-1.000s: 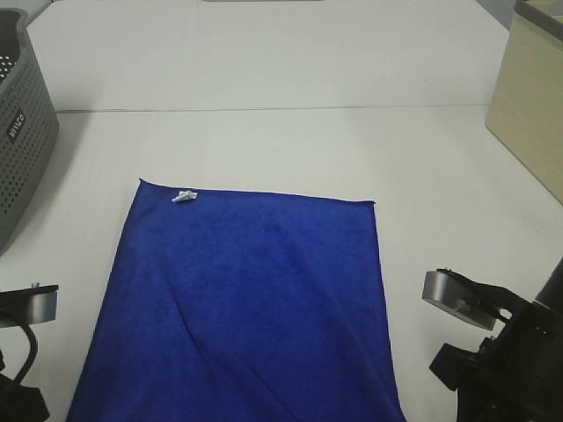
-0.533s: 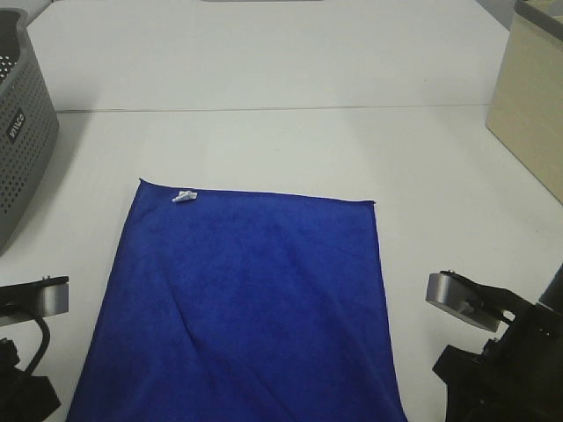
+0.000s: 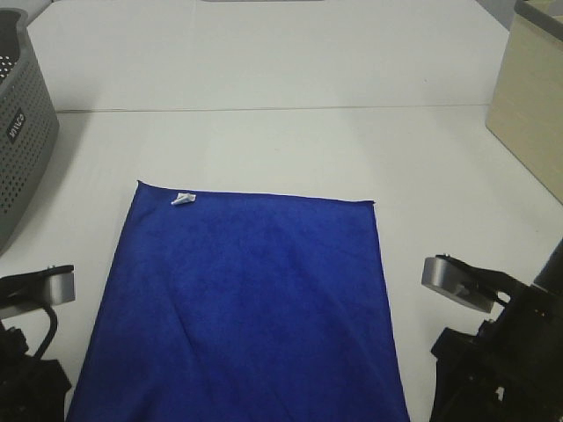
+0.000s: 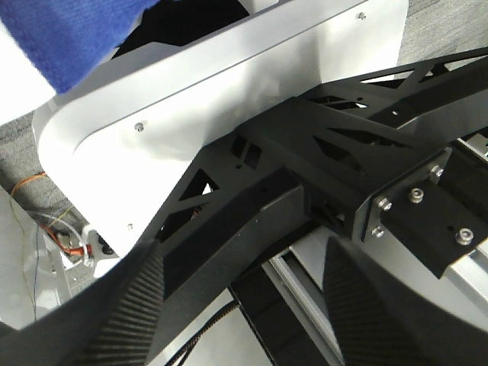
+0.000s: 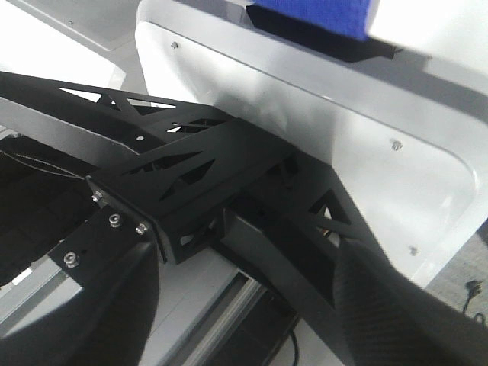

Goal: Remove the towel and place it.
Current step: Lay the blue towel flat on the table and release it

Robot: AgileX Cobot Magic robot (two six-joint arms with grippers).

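Observation:
The towel (image 3: 246,299) is a royal-blue cloth lying flat on the white table (image 3: 281,149), with a small white tag (image 3: 183,199) near its far left corner. Its near edge runs out of the bottom of the exterior view. The left arm (image 3: 35,352) sits at the towel's near left and the right arm (image 3: 493,352) at its near right, both apart from the cloth. In the left wrist view, the left gripper (image 4: 244,282) is open and empty, below a hanging piece of towel (image 4: 69,38). The right gripper (image 5: 244,282) is open and empty too, with towel (image 5: 313,14) draped over the table edge beyond it.
A grey perforated basket (image 3: 22,132) stands at the far left. A pale wooden box (image 3: 532,97) stands at the far right. Both wrist views show the black frame (image 4: 305,175) under the table's front edge (image 5: 305,91).
The left arm has crept a little toward the towel's left edge and the right arm has shifted slightly. The towel lies as before.

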